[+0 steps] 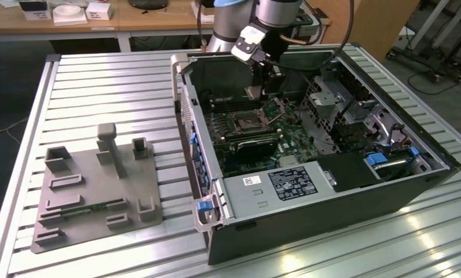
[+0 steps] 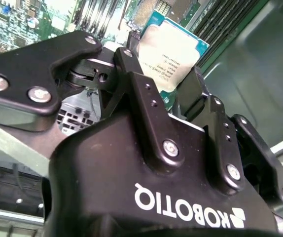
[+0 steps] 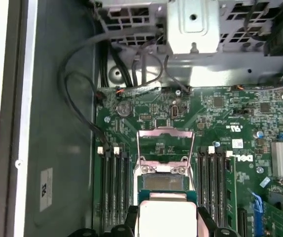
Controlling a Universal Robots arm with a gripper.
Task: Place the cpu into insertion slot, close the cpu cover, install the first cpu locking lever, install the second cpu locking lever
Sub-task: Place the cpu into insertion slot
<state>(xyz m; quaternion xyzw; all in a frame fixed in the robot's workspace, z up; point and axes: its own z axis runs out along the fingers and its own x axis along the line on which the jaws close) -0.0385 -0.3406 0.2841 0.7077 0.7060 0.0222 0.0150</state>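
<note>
Grip comes first: the claw point(image 1: 260, 86) is clamped on the cpu point(image 3: 167, 211). Its two black fingers point(image 2: 142, 91) press on opposite edges of the chip, and the silvery face of the chip shows in both wrist views. In the exterior view the claw hangs inside the open computer case point(image 1: 308, 220), which lies on the slatted worktop point(image 1: 99, 87). The chip is in the air, apart from the green circuit board point(image 3: 220, 118).

The relation that matters is the one between the chip and the insertion slot point(image 3: 163, 181). In the first wrist view the slot lies just beyond the free edge of the cpu, in line with the claw, between the two banks of memory slots point(image 3: 114, 187). The edges of the chip look parallel to the edges of the slot, so I judge that no large turn separates them, only a descent. The cpu cover point(image 3: 166, 148) stands open on the far side of the slot from the claw, so the dark centre of the slot is uncovered. The chip is not yet seated and the cover is not yet closed.
</note>
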